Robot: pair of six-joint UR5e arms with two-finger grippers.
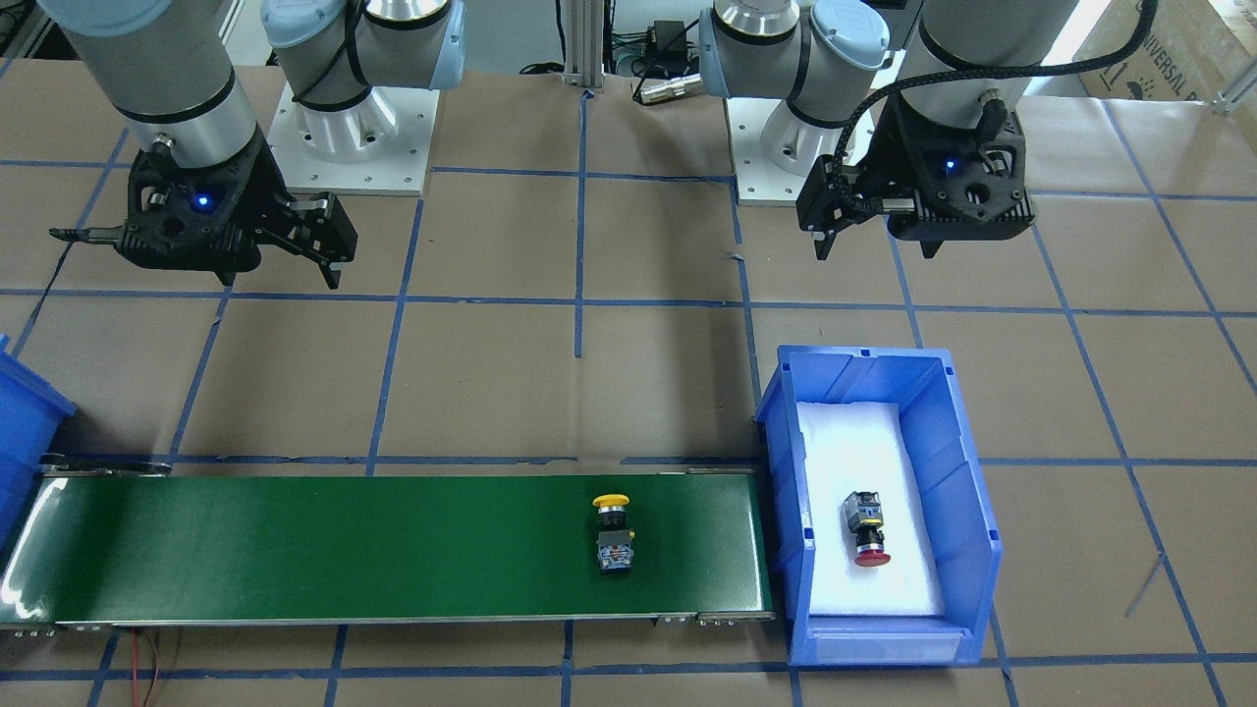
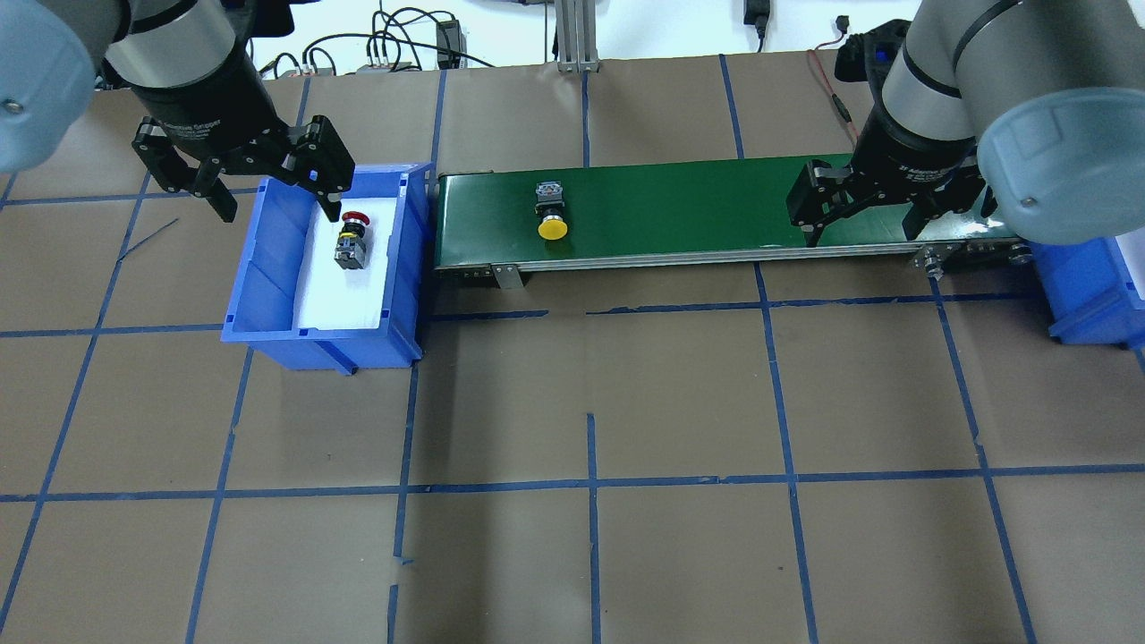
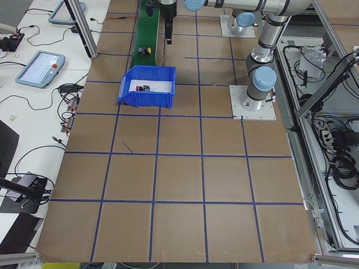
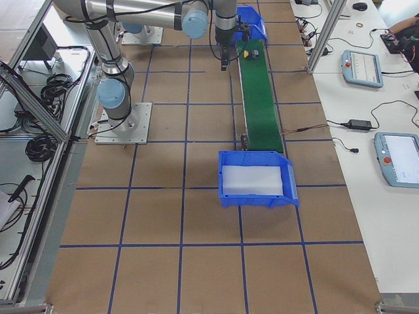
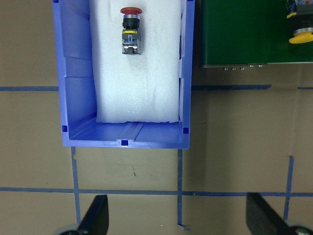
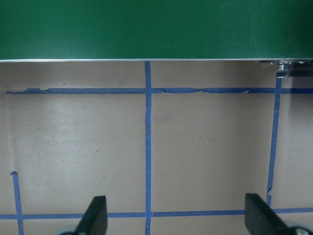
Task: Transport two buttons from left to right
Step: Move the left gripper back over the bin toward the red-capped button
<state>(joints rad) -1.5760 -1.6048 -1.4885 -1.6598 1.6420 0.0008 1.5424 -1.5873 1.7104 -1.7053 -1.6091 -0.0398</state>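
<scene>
"Overhead exterior had the yellow button (image 2: pixel 551 213) lying on the green conveyor (image 2: pixel 680 210), cap toward 6 o'clock. The red button (image 2: pixel 351 241) lay on the white foam in the left bin (image 2: pixel 322 344), at 9 o'clock from it. Where was the risk?"

"Both end effectors were spread wide and held nothing. The left end effector (image 2: pixel 279 204) hung high, and its wrist view put the bin at 12 o'clock. Reaching in for the red one, a finger could have struck the blue wall, or pinched the round cap and lost it."

"And the yellow one?"

"Lying loose, it might have rolled off the belt onto the desk (image 2: pixel 680 394), or reached the right end effector (image 2: pixel 860 231) crooked, short of the right bin (image 2: pixel 1087 295)."
</scene>
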